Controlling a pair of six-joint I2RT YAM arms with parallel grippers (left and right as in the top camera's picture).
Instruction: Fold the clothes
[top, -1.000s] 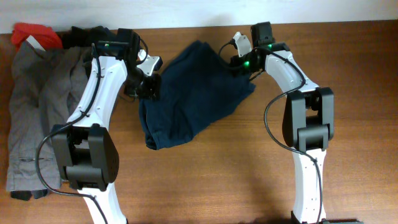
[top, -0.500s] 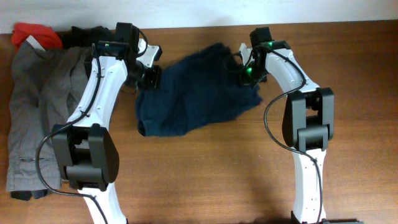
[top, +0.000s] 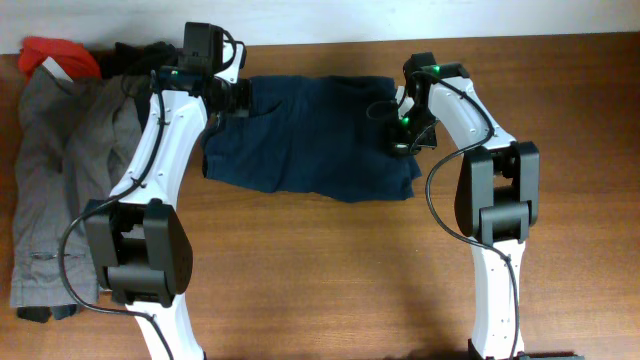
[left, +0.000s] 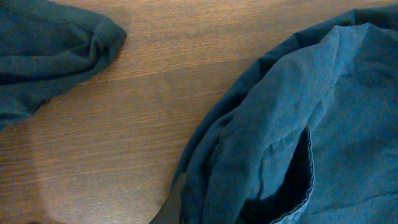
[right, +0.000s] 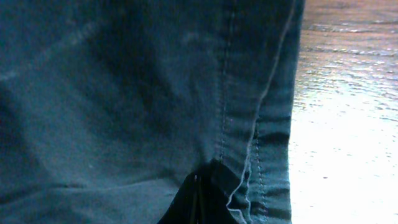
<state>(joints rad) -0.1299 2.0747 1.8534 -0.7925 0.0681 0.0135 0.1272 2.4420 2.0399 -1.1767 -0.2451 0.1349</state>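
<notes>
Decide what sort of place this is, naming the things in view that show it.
Probably a robotics lab bench set up for laundry practice: a left arm and a right arm stand on a wooden table, navy shorts spread between them, more garments heaped at one end.

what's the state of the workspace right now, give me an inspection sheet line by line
surface: brown wooden table, bare in the near half
job's things: navy shorts held between the two arms, left end lifted, at the far side; grey trousers heaped along the left edge; black garment and red piece at the far left corner
clutter: nothing seen
grippers: left gripper shut on the shorts' left end; right gripper shut on fabric beside a seam at the right end
cables: black cables loop along each arm, clear of the cloth
surroundings: white wall behind the far edge
</notes>
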